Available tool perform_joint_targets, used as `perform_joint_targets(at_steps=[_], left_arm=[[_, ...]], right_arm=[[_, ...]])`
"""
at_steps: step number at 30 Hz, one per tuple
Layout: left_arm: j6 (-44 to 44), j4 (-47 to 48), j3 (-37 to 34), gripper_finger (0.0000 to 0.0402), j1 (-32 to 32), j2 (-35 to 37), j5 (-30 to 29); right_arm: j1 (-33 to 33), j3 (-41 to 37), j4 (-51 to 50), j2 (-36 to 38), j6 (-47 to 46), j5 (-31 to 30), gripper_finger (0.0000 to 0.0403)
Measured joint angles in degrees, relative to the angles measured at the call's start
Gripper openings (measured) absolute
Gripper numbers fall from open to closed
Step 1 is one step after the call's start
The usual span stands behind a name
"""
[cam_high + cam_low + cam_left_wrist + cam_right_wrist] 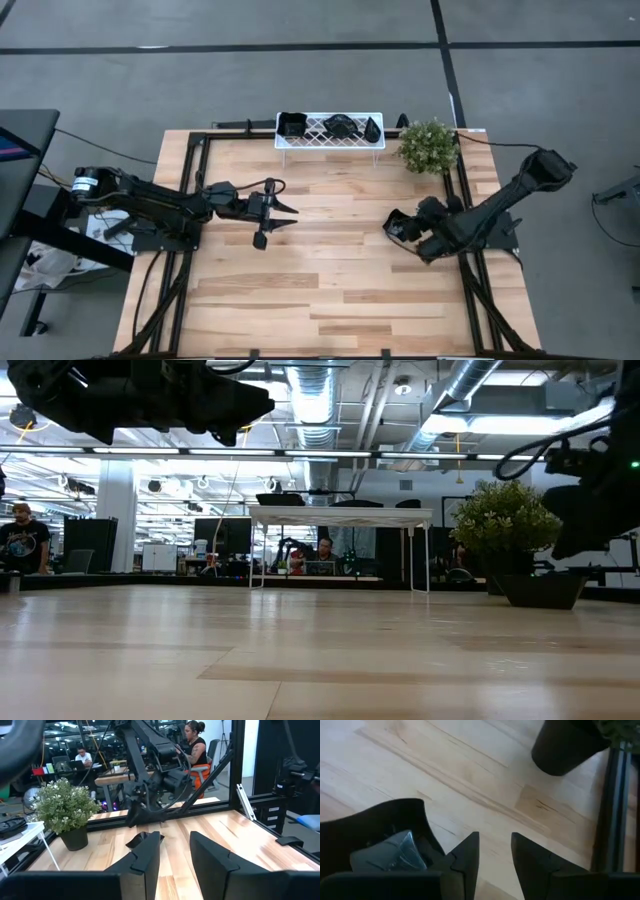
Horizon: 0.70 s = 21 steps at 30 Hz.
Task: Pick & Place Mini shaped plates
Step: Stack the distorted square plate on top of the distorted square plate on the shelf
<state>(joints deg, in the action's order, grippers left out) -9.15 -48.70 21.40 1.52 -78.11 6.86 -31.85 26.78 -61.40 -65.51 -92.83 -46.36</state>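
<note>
The wooden bench (330,270) fills the middle of the high view, with a black frame around its edges. Most of its surface is bare.

The left arm (150,200) lies across the left side of the bench and points toward the middle. Its tool (283,212) is above the wood, in front of the rack, and well apart from it. In the left wrist view its two fingers (145,852) stand with a narrow gap between them and hold nothing.

The right arm (500,205) comes in from the right side. Its tool (392,226) is low over the bench, in front of the plant and near it. In the right wrist view its fingers (467,852) also have a narrow gap and nothing is between them. A black plate (385,837) lies on the wood just beside one finger; in the high view it shows as a dark shape at the tool tip (398,224).

The white rack (329,130) stands at the far edge of the bench. Three black plates lie on top of it: one at the left end (291,124), one in the middle (340,125), one at the right end (371,128).

The green plant (428,146) in a dark pot stands just beside the right end of the rack.
</note>
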Motion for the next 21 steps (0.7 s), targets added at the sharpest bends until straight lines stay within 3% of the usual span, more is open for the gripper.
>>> perform_joint_targets(at_steps=[8,15,21], left_arm=[[0.02,-0.18,-0.45,0.0110,0.00,0.00,0.02],[0.02,-0.21,-0.45,0.0110,0.00,0.00,0.02],[0.02,-0.22,-0.45,0.0110,0.00,0.00,0.02]], right_arm=[[7.18,0.01,3.65,-1.41,5.53,1.05,0.0108],[10.66,0.03,14.52,-1.41,18.18,-0.31,0.0108],[15.35,0.03,14.60,-1.41,21.10,2.64,0.0108]])
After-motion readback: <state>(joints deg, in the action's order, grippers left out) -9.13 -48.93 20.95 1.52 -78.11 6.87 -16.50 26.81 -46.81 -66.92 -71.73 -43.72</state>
